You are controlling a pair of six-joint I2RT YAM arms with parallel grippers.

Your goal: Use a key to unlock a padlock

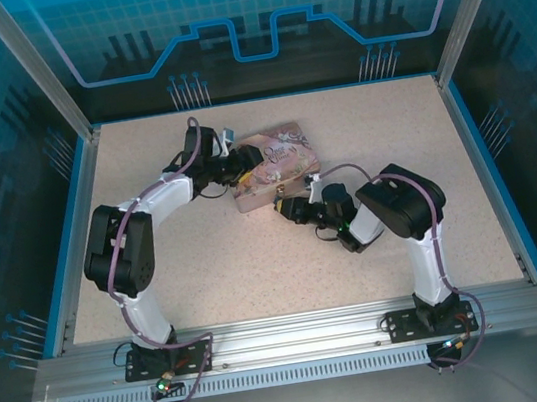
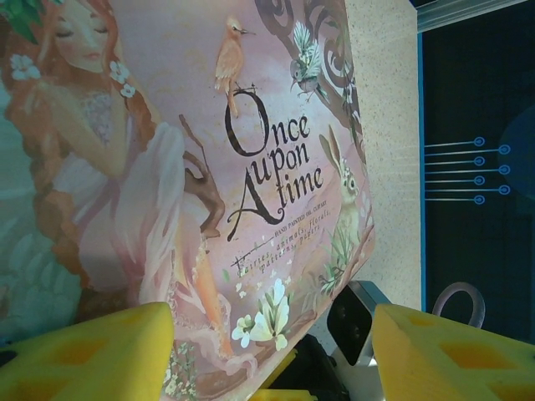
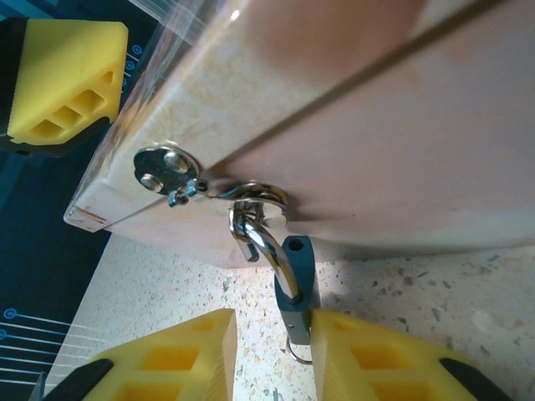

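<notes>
Hanging padlock between right jaws

Bright, even light; wrist close-ups softly blurred.

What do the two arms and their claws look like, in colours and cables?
The left arm and the right arm have white links and bulky black joints; a purple-grey cable loops along each. The left claw and the right claw have yellow wedge-shaped fingers with hollow cut-outs.
</notes>
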